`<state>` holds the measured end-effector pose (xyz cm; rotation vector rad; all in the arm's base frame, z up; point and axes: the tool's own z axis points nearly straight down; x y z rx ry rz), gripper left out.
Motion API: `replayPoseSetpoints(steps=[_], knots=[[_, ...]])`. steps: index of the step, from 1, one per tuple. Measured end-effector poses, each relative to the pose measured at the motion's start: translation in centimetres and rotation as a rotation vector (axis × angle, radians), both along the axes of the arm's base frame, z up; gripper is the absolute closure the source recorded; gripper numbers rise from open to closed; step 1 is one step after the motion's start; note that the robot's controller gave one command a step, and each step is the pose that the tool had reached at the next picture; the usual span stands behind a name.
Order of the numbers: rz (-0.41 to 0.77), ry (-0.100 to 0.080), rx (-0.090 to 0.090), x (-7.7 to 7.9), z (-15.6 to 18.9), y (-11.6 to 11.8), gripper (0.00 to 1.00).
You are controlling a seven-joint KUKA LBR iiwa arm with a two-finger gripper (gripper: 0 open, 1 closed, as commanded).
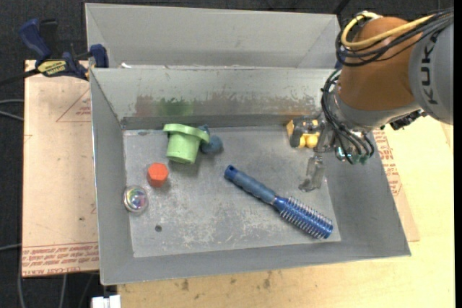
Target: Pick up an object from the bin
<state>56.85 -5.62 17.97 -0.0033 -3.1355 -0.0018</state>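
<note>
The gripper [312, 182] hangs low over the right side of the bin [216, 245], empty, between a small yellow toy [303, 134] by the back wall and the blue brush [278, 202] just in front of it; whether it is clenched or released cannot be told. The brush lies flat on the floor, its long axis diagonal, handle pointing to the back left and bristle head to the front right. A green cup [182, 143], orange cap [157, 174] and shiny ball [135, 199] lie well apart on the left.

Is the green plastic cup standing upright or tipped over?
Tipped. The green plastic cup lies on its side on the floor of the grey metal bin, flared rim toward the back wall.
</note>
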Motion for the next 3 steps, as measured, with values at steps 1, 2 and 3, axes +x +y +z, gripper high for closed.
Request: replayPoseSetpoints(steps=[1,2,3], knots=[[-0.025,0.003,0.001,-4.6,-11.4,0.4,0.0],[-0.024,-0.006,0.0,-4.3,-11.0,0.3,1.0],[-0.067,-0.016,0.0,-2.3,3.7,2.3,1.0]])
